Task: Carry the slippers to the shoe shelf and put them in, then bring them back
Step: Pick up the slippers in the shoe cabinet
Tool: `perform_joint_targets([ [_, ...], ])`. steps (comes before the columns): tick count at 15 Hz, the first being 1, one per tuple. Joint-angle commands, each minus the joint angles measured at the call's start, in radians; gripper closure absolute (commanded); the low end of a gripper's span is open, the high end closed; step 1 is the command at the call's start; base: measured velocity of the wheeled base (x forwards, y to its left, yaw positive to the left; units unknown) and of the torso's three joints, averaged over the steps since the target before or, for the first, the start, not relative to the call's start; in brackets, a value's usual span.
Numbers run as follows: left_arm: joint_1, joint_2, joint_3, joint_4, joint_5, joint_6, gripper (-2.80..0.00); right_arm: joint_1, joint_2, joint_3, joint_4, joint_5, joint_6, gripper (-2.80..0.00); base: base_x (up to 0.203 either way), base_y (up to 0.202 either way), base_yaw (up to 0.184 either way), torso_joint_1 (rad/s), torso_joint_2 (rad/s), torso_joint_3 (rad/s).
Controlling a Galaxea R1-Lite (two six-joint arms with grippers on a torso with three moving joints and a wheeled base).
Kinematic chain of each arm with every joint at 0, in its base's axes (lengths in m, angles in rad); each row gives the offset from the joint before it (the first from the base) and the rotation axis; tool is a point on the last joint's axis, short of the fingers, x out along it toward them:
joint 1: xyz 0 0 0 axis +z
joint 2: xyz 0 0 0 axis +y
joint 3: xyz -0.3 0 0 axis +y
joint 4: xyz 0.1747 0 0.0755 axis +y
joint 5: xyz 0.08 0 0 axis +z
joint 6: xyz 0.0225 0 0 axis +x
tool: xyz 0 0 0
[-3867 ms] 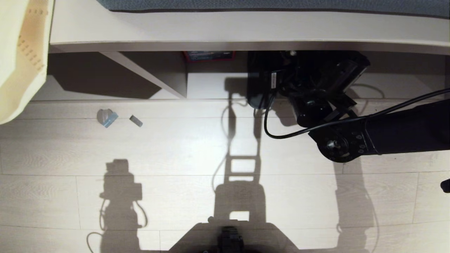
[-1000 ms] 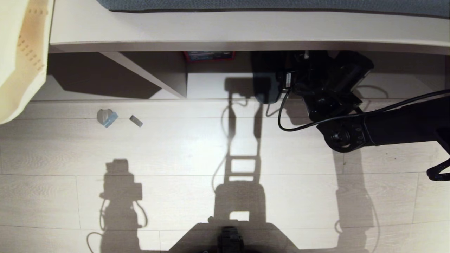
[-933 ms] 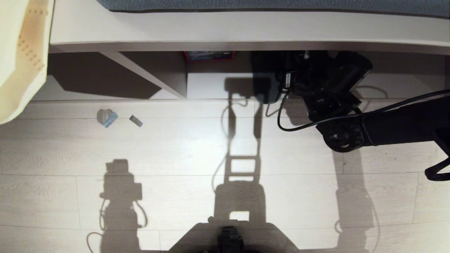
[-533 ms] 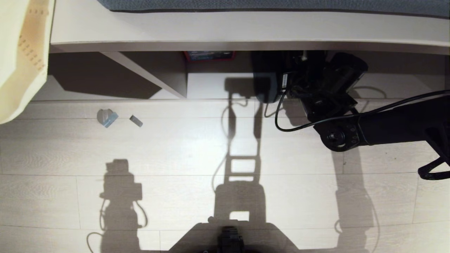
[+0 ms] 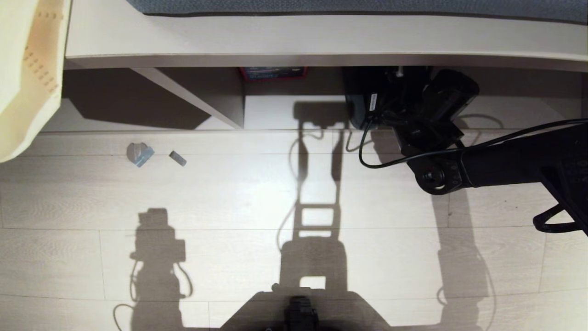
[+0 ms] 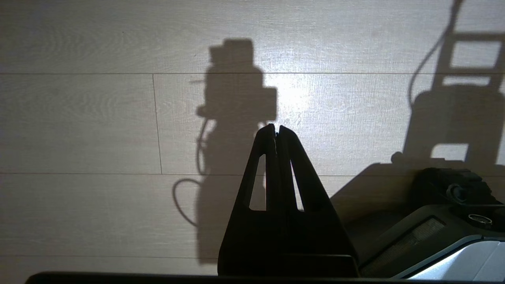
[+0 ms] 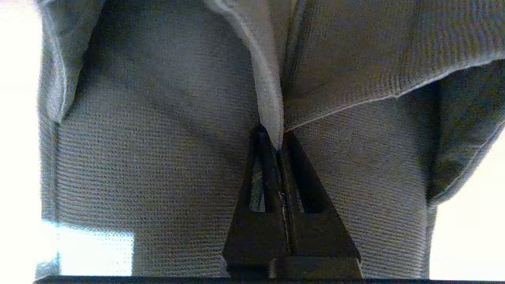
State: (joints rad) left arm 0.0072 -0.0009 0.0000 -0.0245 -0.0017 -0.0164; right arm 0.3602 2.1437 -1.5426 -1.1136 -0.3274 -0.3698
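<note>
The dark grey slippers (image 5: 357, 103) lie inside the shoe shelf (image 5: 275, 112), on its pale base board to the right of the divider (image 5: 202, 99). My right arm (image 5: 427, 115) reaches into that cubby from the right. In the right wrist view the two slippers (image 7: 158, 157) fill the picture side by side. My right gripper (image 7: 277, 137) is shut on their inner edges where they meet, the fabric edges of their uppers pinched at its tips. My left gripper (image 6: 275, 128) hangs shut and empty over the floor, parked.
The bench board (image 5: 294, 39) with a blue cushion (image 5: 349, 5) overhangs the cubby. A red-and-blue item (image 5: 273, 72) sits at the cubby's back. Two small scraps (image 5: 139, 153) lie on the plank floor to the left. A cream bag (image 5: 27, 69) hangs at far left.
My right gripper has gone from open to shut on the slippers. The right arm has shifted a little left and deeper, and the dark slipper's near edge has drawn back into the cubby.
</note>
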Motion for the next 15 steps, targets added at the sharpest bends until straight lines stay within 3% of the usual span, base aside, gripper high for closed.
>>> perform_joint_targets([
  [1, 0.0, 0.001, 0.008, 0.0, 0.0, 0.0, 0.0, 0.002, -0.032, 0.045, -0.005, 0.003, 0.0, 0.0, 0.0, 0.0, 0.0, 0.0, 0.0, 0.0],
  [15, 0.0, 0.001, 0.008, 0.0, 0.0, 0.0, 0.0, 0.071, -0.341, 0.432, -0.011, 0.019, 0.02, 0.0, 0.0, 0.0, 0.0, 0.0, 0.0, 0.0],
])
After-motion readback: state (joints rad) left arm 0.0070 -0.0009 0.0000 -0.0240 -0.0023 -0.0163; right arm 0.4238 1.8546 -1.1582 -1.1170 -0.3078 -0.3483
